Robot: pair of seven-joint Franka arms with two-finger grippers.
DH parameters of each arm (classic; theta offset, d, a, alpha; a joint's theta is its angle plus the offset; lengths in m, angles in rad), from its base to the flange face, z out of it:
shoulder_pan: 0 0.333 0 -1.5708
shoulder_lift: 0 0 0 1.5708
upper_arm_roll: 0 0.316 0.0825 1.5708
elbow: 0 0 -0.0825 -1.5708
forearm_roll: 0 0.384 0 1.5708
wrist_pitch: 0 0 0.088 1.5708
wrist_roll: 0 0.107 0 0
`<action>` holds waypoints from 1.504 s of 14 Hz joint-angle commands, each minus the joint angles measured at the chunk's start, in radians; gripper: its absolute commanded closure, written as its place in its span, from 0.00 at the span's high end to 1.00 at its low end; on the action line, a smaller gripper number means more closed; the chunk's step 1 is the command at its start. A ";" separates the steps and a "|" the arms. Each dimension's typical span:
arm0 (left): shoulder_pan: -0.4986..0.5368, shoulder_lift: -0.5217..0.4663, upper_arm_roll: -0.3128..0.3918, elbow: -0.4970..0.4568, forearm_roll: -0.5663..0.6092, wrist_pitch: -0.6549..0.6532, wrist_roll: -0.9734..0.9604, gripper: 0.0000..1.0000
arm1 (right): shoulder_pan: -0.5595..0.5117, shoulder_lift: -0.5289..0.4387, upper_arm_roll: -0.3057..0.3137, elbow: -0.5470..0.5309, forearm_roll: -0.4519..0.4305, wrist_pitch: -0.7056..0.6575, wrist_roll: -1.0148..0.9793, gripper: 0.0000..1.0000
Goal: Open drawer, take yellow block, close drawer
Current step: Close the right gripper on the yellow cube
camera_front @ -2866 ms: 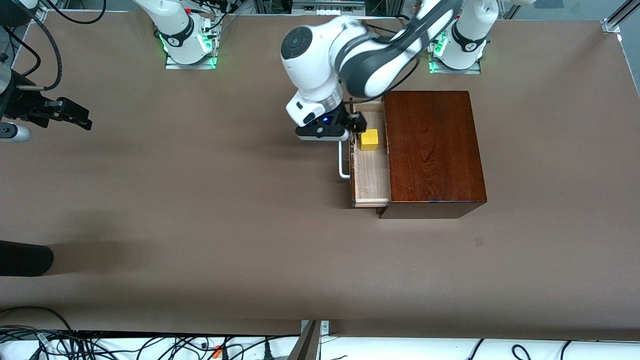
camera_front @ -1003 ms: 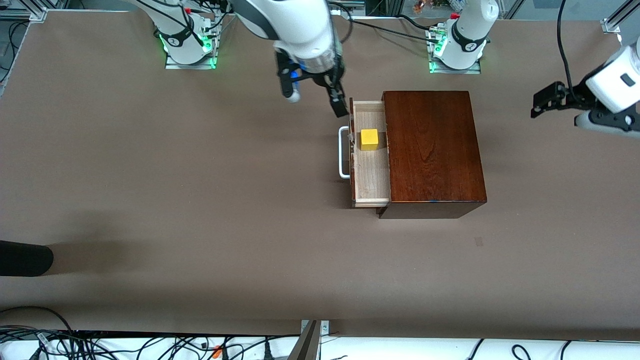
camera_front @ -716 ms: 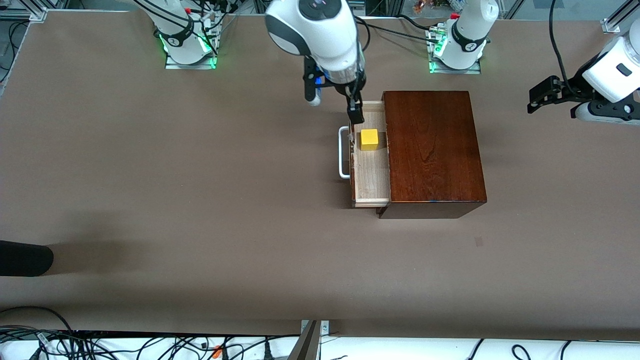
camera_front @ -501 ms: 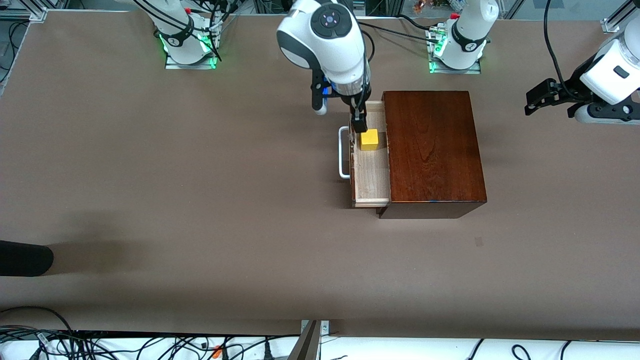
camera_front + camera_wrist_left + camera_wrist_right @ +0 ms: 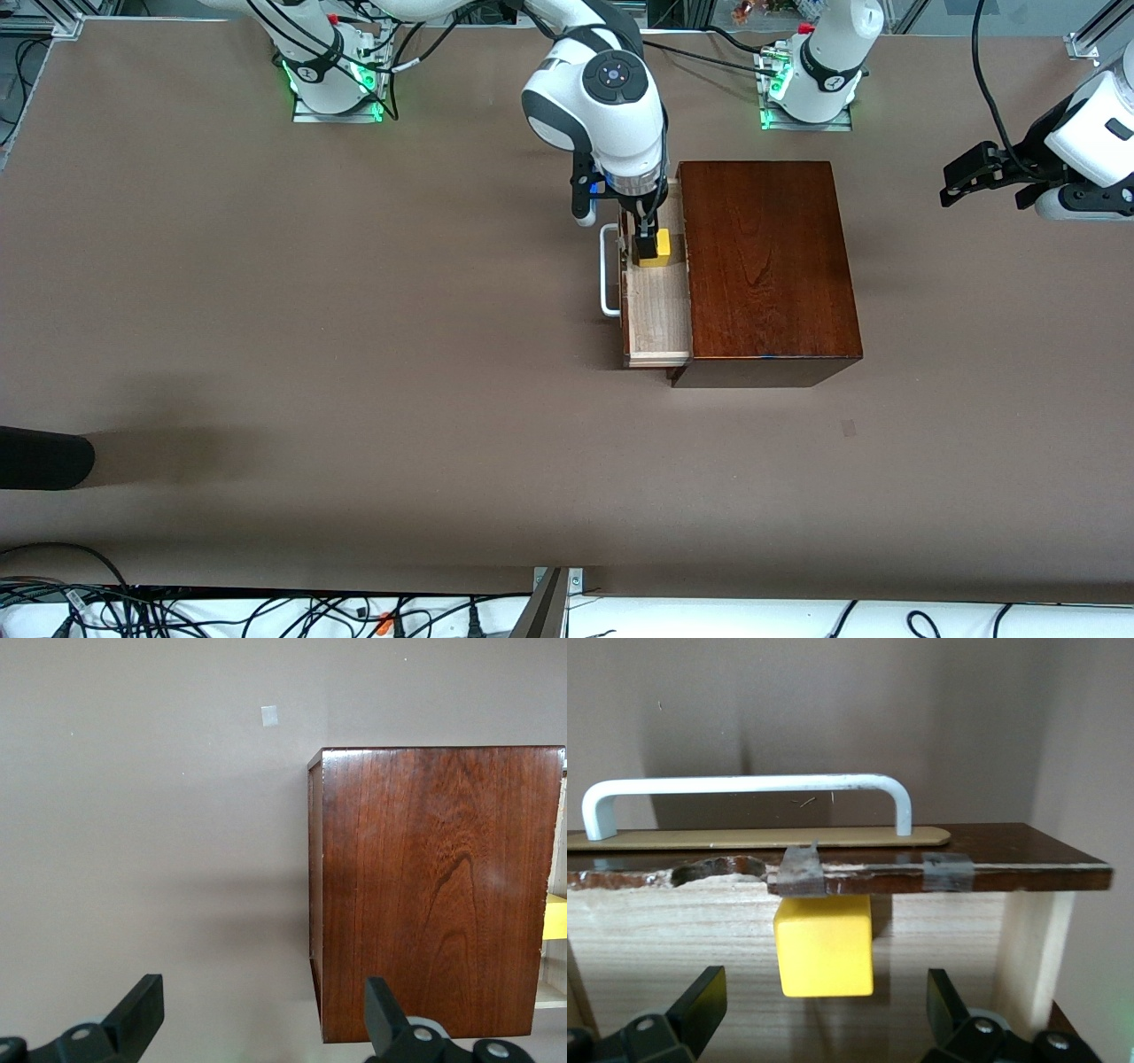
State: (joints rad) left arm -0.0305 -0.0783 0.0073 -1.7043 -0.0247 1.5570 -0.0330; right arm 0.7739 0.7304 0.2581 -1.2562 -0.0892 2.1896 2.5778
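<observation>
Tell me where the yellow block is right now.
The yellow block sits in the open drawer, just inside its front with the white handle, directly under the open right gripper.

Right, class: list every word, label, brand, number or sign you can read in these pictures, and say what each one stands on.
There is no readable text in any view.
The wooden box, the drawer and the yellow block have plain faces.
The small marks on the arm bases are too small to read.
The pale patch on the table is blank.
</observation>
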 commanded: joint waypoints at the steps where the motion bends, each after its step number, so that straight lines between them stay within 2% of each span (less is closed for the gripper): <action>1: -0.006 0.021 0.006 0.034 -0.007 -0.003 0.004 1.00 | 0.022 0.030 -0.028 0.040 -0.029 0.013 0.024 1.00; 10: -0.005 0.023 0.003 0.037 0.022 -0.003 0.010 1.00 | 0.042 0.086 -0.037 0.040 -0.030 0.062 0.024 1.00; 11: -0.005 0.023 0.003 0.037 0.022 -0.003 0.012 1.00 | 0.045 0.095 -0.036 0.040 -0.030 0.067 0.024 0.93; 12: -0.005 0.023 0.003 0.037 0.022 -0.005 0.010 1.00 | 0.047 0.095 -0.037 0.040 -0.030 0.070 0.022 0.54; 13: -0.003 0.023 0.003 0.037 0.022 -0.005 0.010 1.00 | 0.047 0.093 -0.037 0.040 -0.035 0.070 0.021 0.22; 14: -0.005 0.023 0.003 0.037 0.022 -0.005 0.010 1.00 | 0.045 0.089 -0.037 0.040 -0.035 0.068 0.019 0.00; 18: -0.003 0.022 0.003 0.037 0.022 -0.006 0.010 1.00 | 0.035 0.057 -0.039 0.044 -0.026 0.007 0.015 0.00; 21: -0.005 0.022 0.003 0.037 0.022 -0.006 0.010 1.00 | -0.005 0.024 -0.023 0.167 0.035 -0.164 0.010 0.00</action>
State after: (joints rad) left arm -0.0303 -0.0687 0.0080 -1.6950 -0.0216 1.5590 -0.0323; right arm 0.7939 0.7867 0.2257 -1.1694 -0.0939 2.1467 2.5824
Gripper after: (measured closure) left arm 0.000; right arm 0.445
